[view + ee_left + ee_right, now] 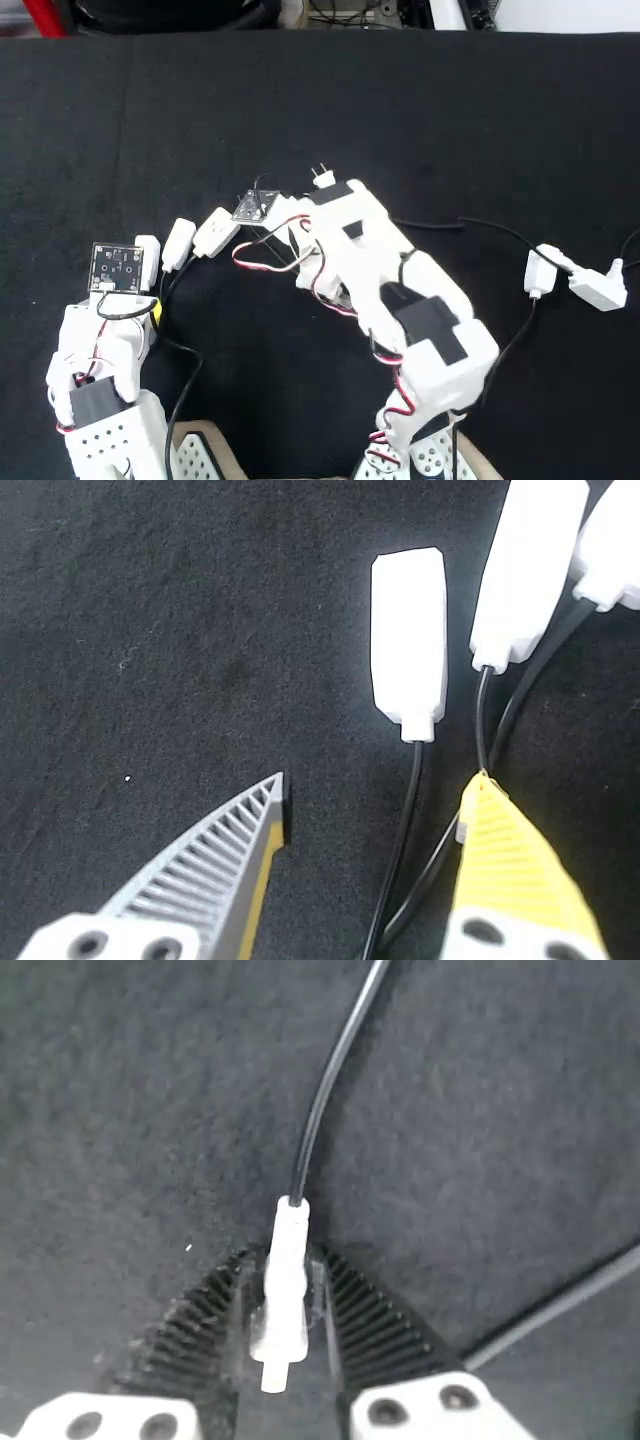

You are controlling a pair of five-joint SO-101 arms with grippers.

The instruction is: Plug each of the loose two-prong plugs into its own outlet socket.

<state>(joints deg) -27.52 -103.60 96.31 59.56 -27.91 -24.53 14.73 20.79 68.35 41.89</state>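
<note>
My right gripper [286, 1262] is shut on a white two-prong plug [289, 1225], whose black cable runs away over the cloth. From above, this plug [322, 178] sticks out of the right gripper [328, 190] near the table's middle, prongs pointing to the far side. My left gripper [380, 780] stands open just short of a white outlet socket [409, 640], and nothing is between its fingers. Two more white sockets [525, 575] lie beside it. In the high view the left gripper [129, 294] sits at the left, next to the sockets [178, 243].
A black cloth [450, 120] covers the table. Another white plug and socket pair [575, 278] lies at the right with black cables. A small dark square circuit board is mounted on the left gripper. Red and white wires hang off the right arm [400, 300].
</note>
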